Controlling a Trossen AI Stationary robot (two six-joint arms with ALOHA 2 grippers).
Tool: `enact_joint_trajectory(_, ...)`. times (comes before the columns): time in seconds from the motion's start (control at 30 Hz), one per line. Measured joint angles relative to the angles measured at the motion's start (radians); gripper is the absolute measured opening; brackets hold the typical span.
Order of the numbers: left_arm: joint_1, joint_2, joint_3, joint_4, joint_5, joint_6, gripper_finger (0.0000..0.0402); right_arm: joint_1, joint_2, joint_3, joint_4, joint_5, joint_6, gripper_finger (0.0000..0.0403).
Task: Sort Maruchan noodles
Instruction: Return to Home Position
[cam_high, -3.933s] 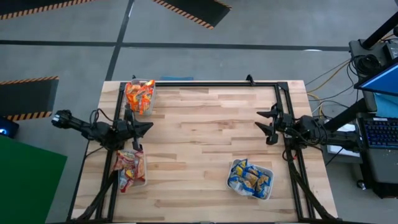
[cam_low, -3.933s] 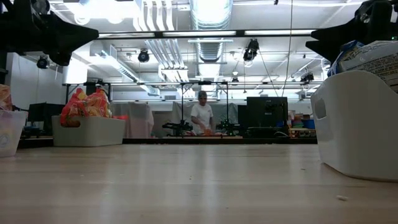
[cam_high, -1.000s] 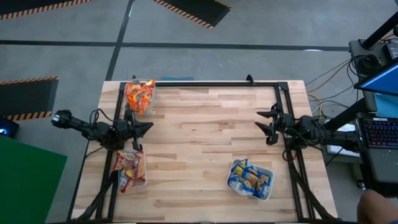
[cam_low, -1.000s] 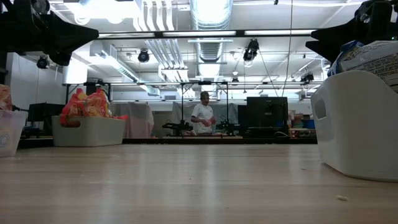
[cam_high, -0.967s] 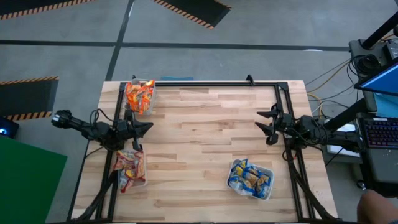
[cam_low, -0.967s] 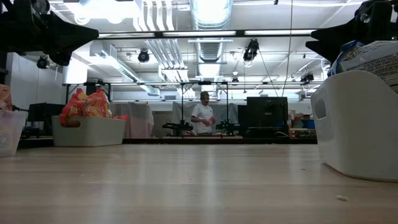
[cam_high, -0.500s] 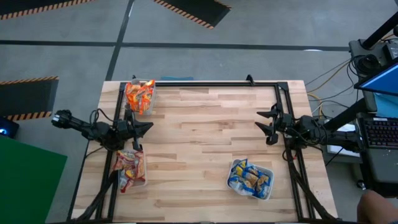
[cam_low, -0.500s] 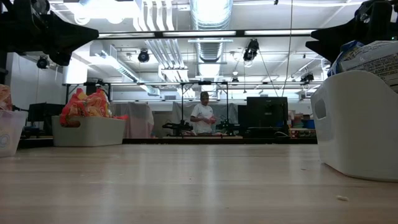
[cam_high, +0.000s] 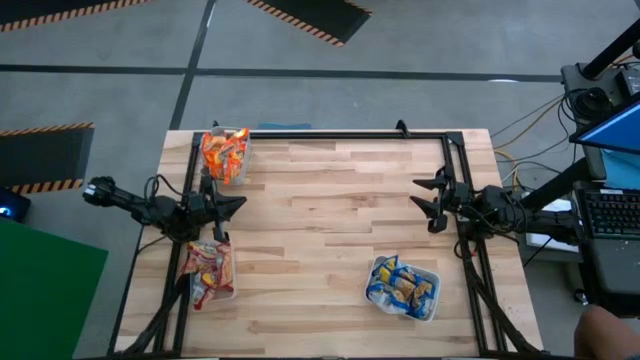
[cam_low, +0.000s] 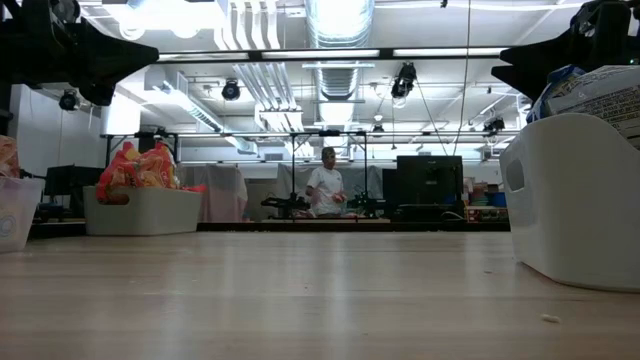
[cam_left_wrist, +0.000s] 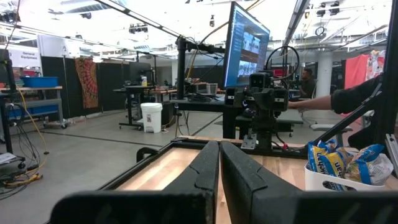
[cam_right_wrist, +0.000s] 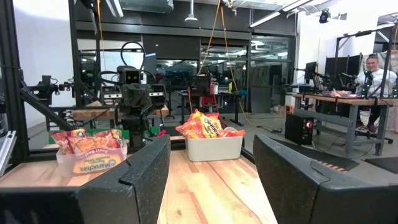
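Note:
The Maruchan noodles sit sorted in three tubs. Orange packets (cam_high: 225, 152) fill the far-left tub, red packets (cam_high: 208, 270) the near-left tub, and blue packets (cam_high: 402, 286) the near-right tub. My left gripper (cam_high: 240, 204) hovers at the table's left edge between the orange and red tubs, shut and empty, pointing right. My right gripper (cam_high: 422, 207) hovers at the right edge, open and empty, pointing left. The right wrist view shows the orange packets (cam_right_wrist: 205, 126) and red packets (cam_right_wrist: 89, 143) past the open gripper (cam_right_wrist: 211, 165). The left wrist view shows the blue packets (cam_left_wrist: 345, 158).
A black frame rail (cam_high: 345, 134) runs along the table's far edge and down both sides. Bare wood (cam_high: 330, 215) lies between the two grippers. In the low view the white tub (cam_low: 575, 195) stands close on the right. A person's hand (cam_high: 605, 325) shows off the table, near right.

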Motion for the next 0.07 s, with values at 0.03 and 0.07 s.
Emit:
enact_joint_trajectory(0.03, 0.0, 0.0, 0.0, 0.0, 0.0, 0.0, 0.0, 0.0, 0.0, 0.0, 0.0, 0.0, 0.0, 0.0219)
enact_joint_trajectory(0.07, 0.0, 0.0, 0.0, 0.0, 0.0, 0.0, 0.0, 0.0, 0.0, 0.0, 0.0, 0.0, 0.0, 0.0219)
